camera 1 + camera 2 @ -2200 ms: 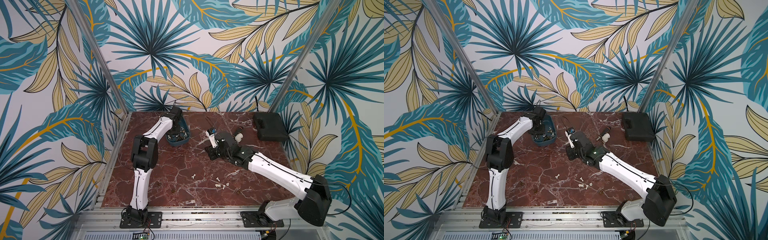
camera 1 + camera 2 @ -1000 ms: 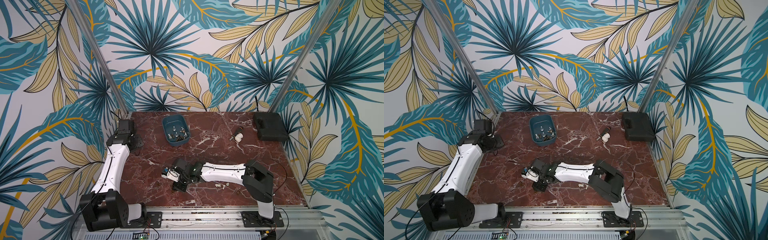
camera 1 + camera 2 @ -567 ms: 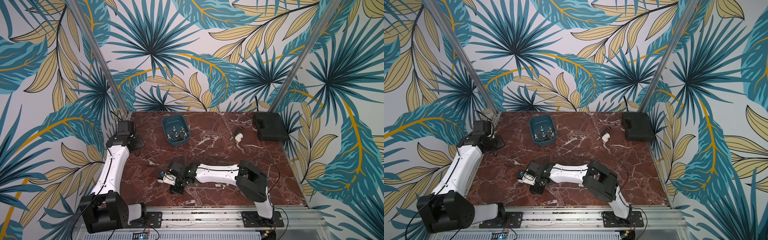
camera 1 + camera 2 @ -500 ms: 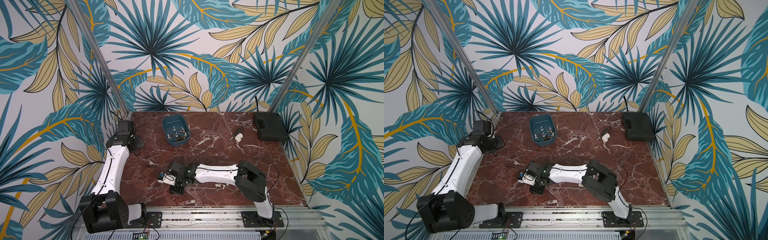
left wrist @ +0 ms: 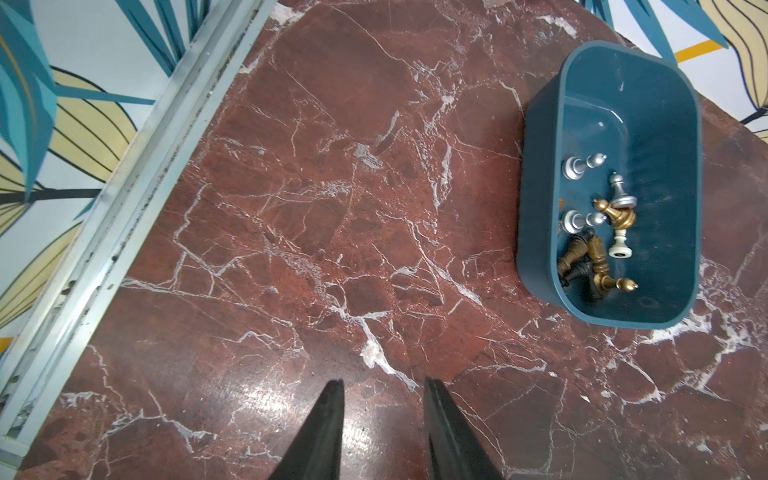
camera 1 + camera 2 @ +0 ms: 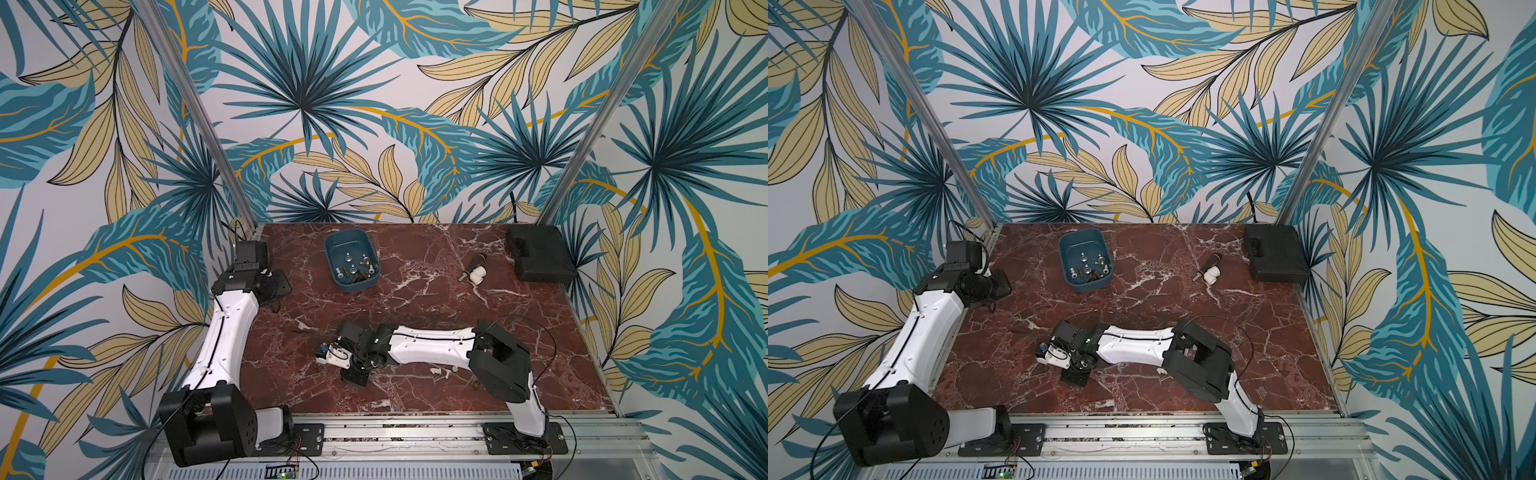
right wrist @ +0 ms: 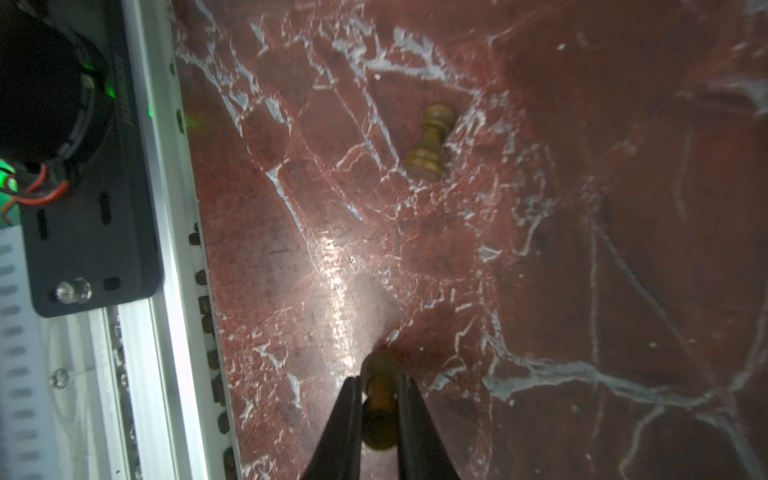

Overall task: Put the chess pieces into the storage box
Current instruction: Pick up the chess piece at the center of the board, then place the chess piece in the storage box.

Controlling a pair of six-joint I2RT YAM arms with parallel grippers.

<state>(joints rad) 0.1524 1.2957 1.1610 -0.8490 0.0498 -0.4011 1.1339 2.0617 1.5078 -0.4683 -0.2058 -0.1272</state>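
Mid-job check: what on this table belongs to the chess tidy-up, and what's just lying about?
Job: storage box; chess pieces inside it; brown pawn in right gripper; second brown piece lying loose; loose white pieces.
Lying about: black case; screwdriver-like tool; white elbow fitting.

black case (image 6: 540, 258) near a tool (image 6: 473, 266) beside white fitting (image 6: 478, 275).

One storage box (image 6: 347, 243) — about nine chess pieces (image 5: 616, 215) inside; one black case (image 6: 540, 259), one screwdriver (image 6: 477, 262), one fitting (image 6: 478, 275)
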